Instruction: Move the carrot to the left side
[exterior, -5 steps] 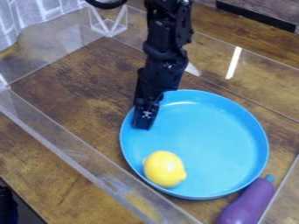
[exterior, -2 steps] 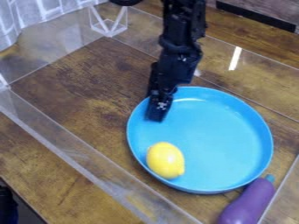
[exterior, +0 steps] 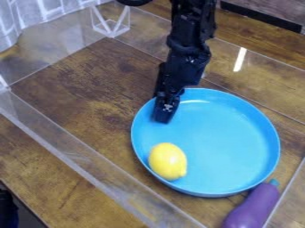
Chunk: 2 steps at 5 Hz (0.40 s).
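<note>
The carrot, a small smooth yellow oval, lies in the near left part of the round blue plate. My gripper hangs from the black arm and points straight down. It stands at the plate's far left rim, a short way beyond the carrot and apart from it. Its black fingers grip the plate's rim.
A purple eggplant-shaped toy lies against the plate's near right rim. A clear plastic wall runs along the left and front of the wooden table. A clear plastic stand sits at the back.
The gripper has shifted a little to the right and away. The blue plate with the carrot in it has slid slightly the same way.
</note>
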{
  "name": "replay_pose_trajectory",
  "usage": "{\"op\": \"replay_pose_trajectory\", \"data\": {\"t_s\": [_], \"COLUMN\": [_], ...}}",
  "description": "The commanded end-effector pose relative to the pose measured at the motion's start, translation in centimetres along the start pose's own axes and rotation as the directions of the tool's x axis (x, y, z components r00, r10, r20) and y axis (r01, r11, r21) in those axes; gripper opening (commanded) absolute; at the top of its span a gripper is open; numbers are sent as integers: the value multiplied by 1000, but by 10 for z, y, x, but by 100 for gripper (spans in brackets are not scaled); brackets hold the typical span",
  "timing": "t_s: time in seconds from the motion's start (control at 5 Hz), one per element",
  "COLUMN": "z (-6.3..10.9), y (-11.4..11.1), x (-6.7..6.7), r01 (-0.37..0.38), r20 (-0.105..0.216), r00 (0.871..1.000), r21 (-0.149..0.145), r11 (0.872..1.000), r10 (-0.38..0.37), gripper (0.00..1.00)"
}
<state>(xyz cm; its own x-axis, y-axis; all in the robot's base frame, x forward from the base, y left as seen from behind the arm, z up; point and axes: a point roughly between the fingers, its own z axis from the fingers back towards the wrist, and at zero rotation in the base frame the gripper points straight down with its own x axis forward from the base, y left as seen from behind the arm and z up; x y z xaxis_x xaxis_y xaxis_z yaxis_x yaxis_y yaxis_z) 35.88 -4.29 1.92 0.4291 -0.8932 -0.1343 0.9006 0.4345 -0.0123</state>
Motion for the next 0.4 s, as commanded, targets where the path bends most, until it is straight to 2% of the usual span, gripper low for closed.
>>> {"op": "replay_pose_trajectory", "data": {"t_s": [0.0, 0.2], "z": [-1, -1], "y": [-29, -29], "x": [24, 24], "r01": [153, 162], "r20": [-4, -6], "r00": [988, 987], "r21": [-8, -15], "r11": [988, 987], "r10": [-153, -162], "gripper": [100, 100]}}
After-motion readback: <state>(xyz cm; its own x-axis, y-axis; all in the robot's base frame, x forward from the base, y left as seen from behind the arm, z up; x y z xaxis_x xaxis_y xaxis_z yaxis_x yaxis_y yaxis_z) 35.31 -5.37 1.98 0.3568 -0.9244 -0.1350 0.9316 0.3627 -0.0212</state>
